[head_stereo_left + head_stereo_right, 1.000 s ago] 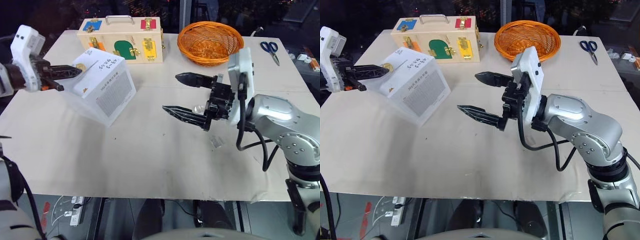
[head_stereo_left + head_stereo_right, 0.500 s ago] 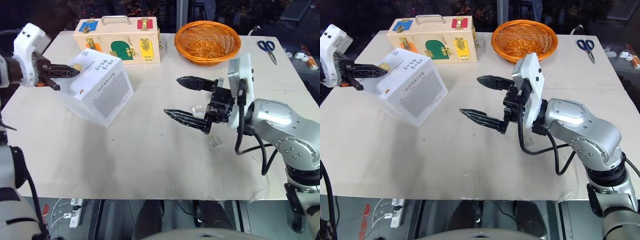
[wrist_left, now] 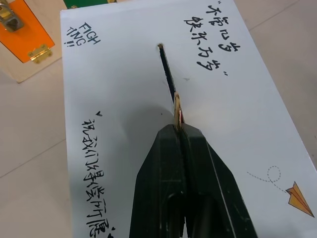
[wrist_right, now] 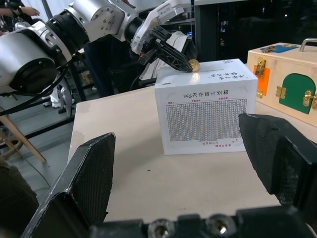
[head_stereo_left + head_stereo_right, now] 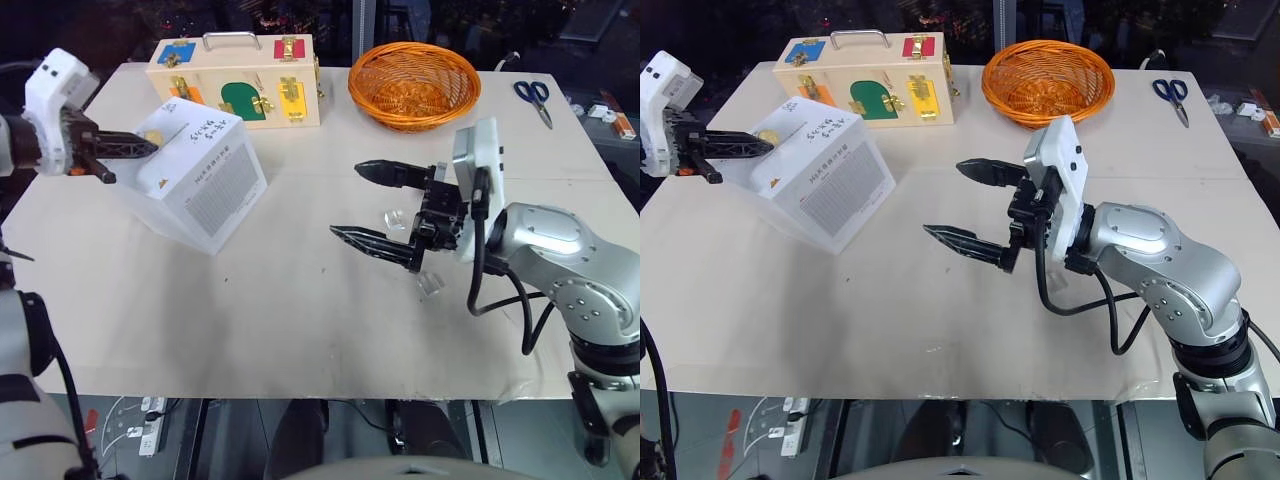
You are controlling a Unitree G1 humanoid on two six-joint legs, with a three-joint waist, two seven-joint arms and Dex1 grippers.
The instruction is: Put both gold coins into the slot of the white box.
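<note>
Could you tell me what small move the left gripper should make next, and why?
Probably ease down a little: the left gripper is shut on the small shiny gold coin, held on edge in line with the thin dark slot in the white cardboard box, apparently not yet in.

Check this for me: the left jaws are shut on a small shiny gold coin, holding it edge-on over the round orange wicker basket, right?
Not quite. The left gripper is shut on the small shiny gold coin, but edge-on over the thin dark slot of the white carton box, not the basket. The left wrist view shows it.
</note>
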